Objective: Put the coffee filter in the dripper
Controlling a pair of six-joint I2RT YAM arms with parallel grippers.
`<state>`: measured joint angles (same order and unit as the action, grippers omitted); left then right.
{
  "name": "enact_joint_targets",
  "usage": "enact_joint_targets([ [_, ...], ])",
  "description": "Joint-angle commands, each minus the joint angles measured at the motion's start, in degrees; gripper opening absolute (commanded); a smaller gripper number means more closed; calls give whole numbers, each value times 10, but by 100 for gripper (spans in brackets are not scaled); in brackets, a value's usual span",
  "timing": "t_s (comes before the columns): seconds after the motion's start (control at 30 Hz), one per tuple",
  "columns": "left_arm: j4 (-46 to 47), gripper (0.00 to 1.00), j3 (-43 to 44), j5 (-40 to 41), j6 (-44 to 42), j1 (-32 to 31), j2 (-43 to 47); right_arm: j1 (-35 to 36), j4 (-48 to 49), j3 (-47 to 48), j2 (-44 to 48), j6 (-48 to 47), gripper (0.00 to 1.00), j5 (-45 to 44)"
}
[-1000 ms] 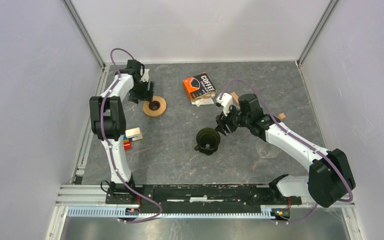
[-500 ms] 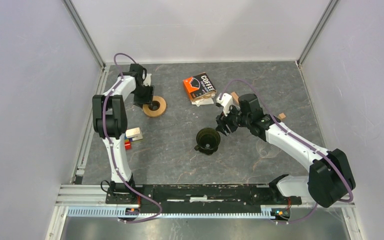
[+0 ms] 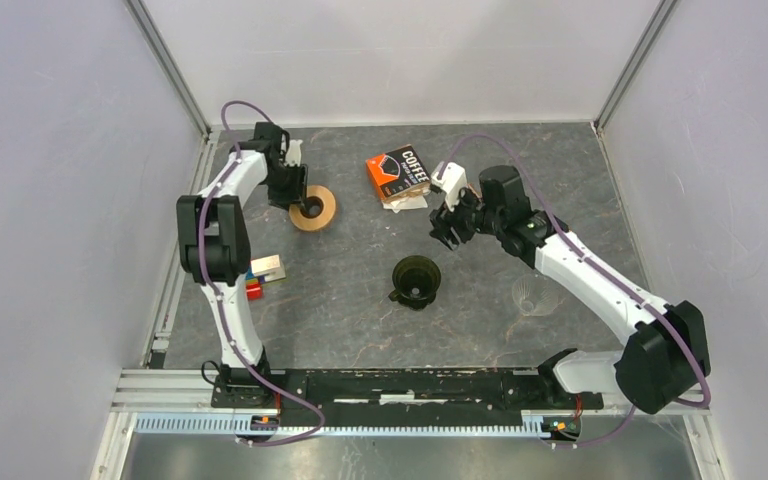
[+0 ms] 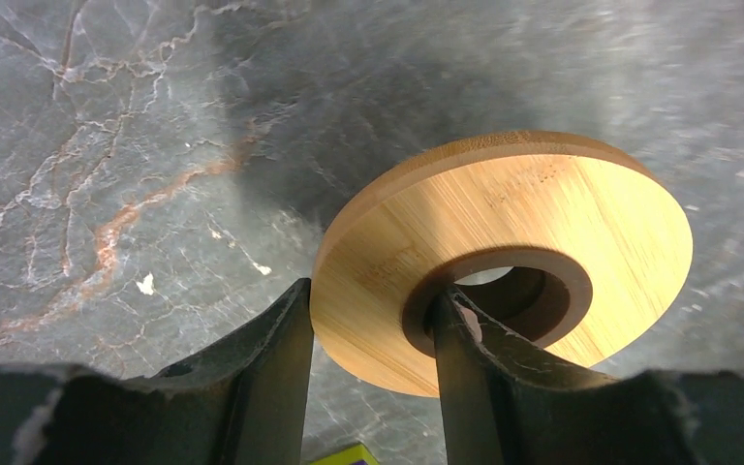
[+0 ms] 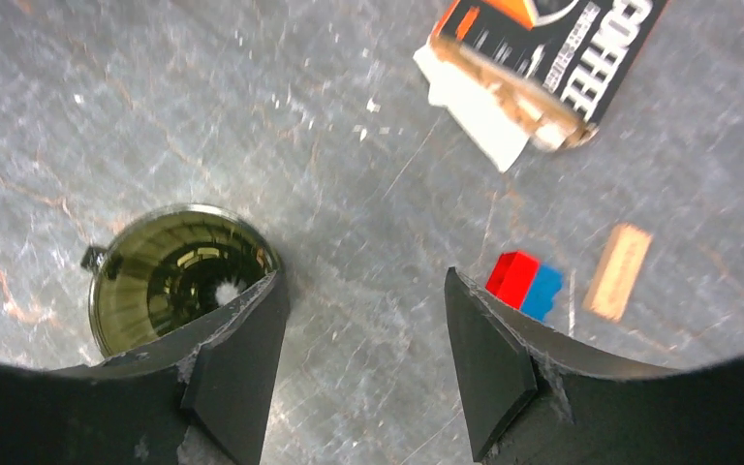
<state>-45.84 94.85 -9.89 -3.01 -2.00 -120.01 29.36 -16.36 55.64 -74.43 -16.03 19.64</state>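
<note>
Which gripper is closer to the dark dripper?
Right. The right gripper hovers open just beyond the dripper, apart from it; the left gripper is far off, straddling the wooden ring's rim.

Centre: dark ribbed funnel-shaped dripper, on the grey stone-pattern table.
Far left: round bamboo ring, behind and left of the dripper.
Far centre: orange-and-black cardboard coffee packet, right of the ring.
Left edge: small wooden block, before the ring.
Right: clear glass cup, right of the dripper.
</note>
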Motion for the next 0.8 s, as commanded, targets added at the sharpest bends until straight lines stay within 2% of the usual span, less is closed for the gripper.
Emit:
enact_joint_targets([
  [0.0, 9, 15, 2, -75, -15, -4, 100, 1, 24, 71, -10, 10, 68, 10],
  [0.1, 9, 13, -7, -115, -10, -14, 149, 1, 57, 95, -27, 60, 72, 57],
  [0.23, 7, 12, -24, -125, -18, -72, 222, 1, 112, 107, -60, 158, 78, 136],
  [0.3, 9, 10, -36, -120, -30, -110, 255, 1, 140, 105, -76, 211, 80, 166],
  [0.5, 28, 9, -62, -70, -62, -222, 314, 1, 211, 82, -97, 272, 84, 260],
  [0.77, 68, 6, -100, -23, -68, -278, 349, -29, 332, -15, -50, 360, 81, 298],
])
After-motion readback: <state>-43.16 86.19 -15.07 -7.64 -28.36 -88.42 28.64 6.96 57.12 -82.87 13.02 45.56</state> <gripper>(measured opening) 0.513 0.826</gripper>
